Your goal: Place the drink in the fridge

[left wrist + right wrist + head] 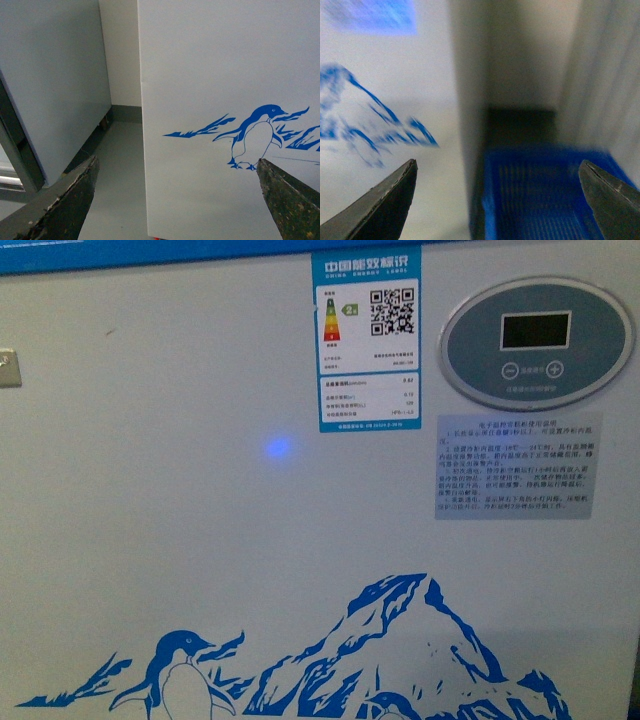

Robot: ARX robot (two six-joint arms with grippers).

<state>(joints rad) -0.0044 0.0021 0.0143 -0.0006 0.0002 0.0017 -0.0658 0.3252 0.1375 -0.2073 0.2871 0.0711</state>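
The fridge (200,540) fills the front view: a white front with a blue penguin-and-mountain picture, a blue rim strip along the top, an energy label and an oval control panel (536,342). Neither arm shows there. In the left wrist view my left gripper (177,162) is open, its dark fingers (75,195) spread before the fridge's corner (210,100) near the penguin. In the blurred right wrist view my right gripper (497,167) is open and empty, beside the fridge's other end (385,100). The drink is out of view.
A grey cabinet (50,90) stands beside the fridge across a narrow strip of grey floor (117,165). A blue slatted plastic crate (545,195) sits on the floor by the fridge's other side, with a pale wall (605,75) close by.
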